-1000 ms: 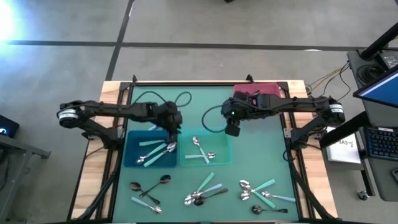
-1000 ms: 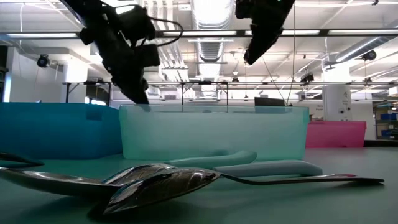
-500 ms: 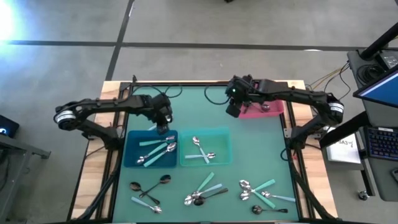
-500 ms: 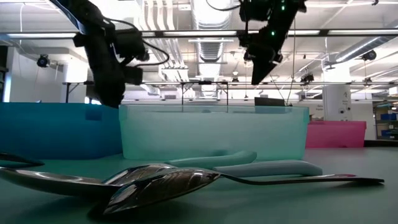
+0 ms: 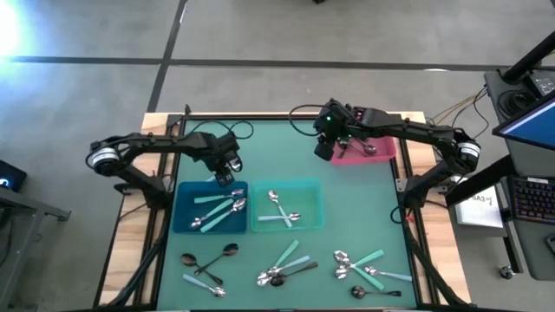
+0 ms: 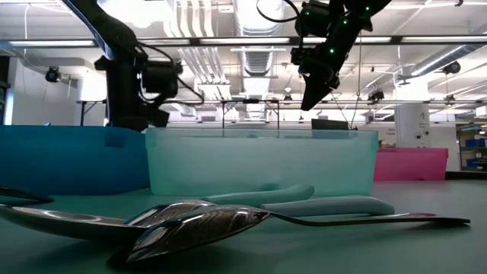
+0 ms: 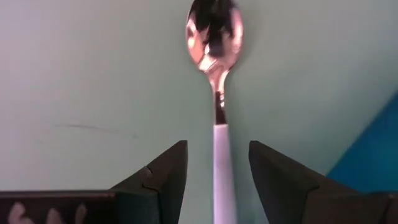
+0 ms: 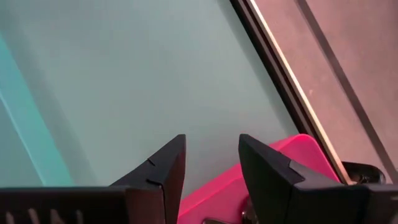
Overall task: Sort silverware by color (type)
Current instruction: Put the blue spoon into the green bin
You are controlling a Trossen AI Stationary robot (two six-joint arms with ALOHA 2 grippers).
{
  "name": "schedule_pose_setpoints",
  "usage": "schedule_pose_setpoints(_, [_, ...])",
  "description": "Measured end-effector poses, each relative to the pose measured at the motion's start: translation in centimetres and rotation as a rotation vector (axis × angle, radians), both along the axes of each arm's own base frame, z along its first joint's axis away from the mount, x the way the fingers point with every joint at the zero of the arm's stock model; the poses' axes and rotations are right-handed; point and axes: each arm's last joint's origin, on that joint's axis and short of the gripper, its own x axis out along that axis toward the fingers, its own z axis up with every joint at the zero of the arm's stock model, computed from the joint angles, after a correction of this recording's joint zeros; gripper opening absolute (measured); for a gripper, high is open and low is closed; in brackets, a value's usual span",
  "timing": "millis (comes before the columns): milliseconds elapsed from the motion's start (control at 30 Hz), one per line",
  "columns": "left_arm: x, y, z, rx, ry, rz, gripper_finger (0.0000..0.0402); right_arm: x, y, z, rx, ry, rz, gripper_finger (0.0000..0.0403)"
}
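Spoons (image 5: 286, 260) scattered nearest, bins behind.
More lie in the blue bin (image 5: 184, 217) and teal bin (image 5: 305, 208). Left gripper (image 5: 225, 178) gapes over a pale-blue-handled spoon (image 7: 216, 93); right gripper (image 5: 323, 152), fingers parted and empty, hangs beside the pink bin (image 5: 381, 152).

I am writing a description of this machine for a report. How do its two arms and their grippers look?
Both arms are dark, nearly black, built of slim jointed segments, each with a pale grey round cap near its base. Black cables loop loosely beside them. The left gripper and the right gripper each end in two black, wedge-shaped fingers with angular notched edges. Small green lights glow on the right arm's wrist.
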Motion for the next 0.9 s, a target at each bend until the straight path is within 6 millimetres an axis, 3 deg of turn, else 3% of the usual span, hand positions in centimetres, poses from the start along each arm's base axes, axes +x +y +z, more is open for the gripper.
schedule_pose_setpoints(400, [0.1,1.1,-3.1,-0.086,0.124,0.031,0.0151,0.0,0.0,-0.1,0.007,0.001,0.006,0.0139])
schedule_pose_setpoints(533, [0.0,1.3,-2.9,-0.081,0.108,0.046,0.0109,0.0,0.0,-0.1,0.007,0.002,0.005,0.0139])
schedule_pose_setpoints(700, [-0.4,1.7,-2.7,-0.08,0.092,0.092,0.0023,-0.1,0.1,-0.1,0.009,0.007,0.006,0.0139])
schedule_pose_setpoints(900, [-0.6,1.8,-1.9,-0.059,0.042,0.128,0.0021,-0.1,0.1,-0.1,0.005,0.01,0.013,0.0139])
